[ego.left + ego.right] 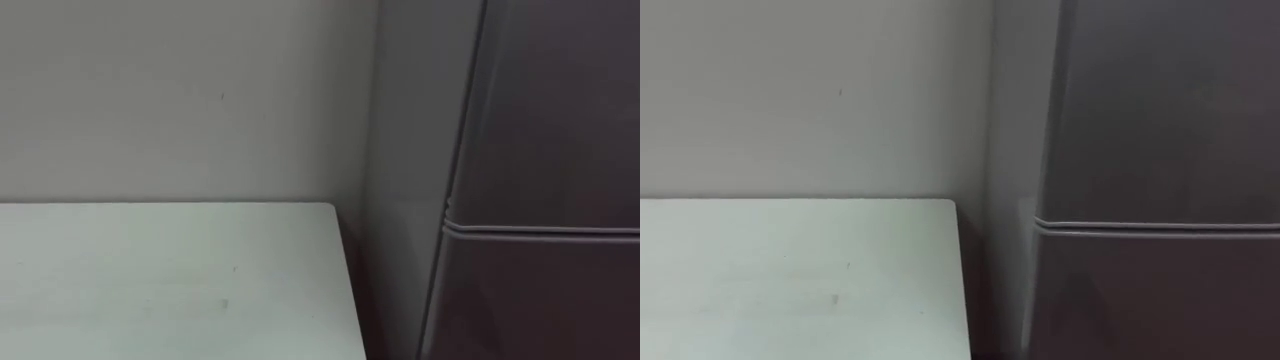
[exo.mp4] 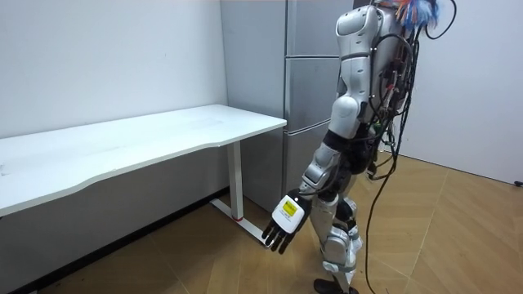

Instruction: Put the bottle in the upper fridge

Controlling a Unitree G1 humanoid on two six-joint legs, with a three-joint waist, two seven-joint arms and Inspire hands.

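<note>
The grey fridge (image 1: pixel 545 120) stands right of the white table, and all three of its doors are closed. A seam (image 1: pixel 540 230) divides the upper door from the middle one. In the room view I stand on the wooden floor facing the fridge (image 2: pixel 309 82), about a step back from it. My left hand (image 2: pixel 286 222) hangs down beside my leg with straight, relaxed fingers and holds nothing.
A long white table (image 1: pixel 170 285) stands against the pale wall (image 1: pixel 180 100), its right end close to the fridge's side. In the room view the table (image 2: pixel 147 139) stretches to that view's left on white legs. Open wooden floor (image 2: pixel 441 237) lies behind me.
</note>
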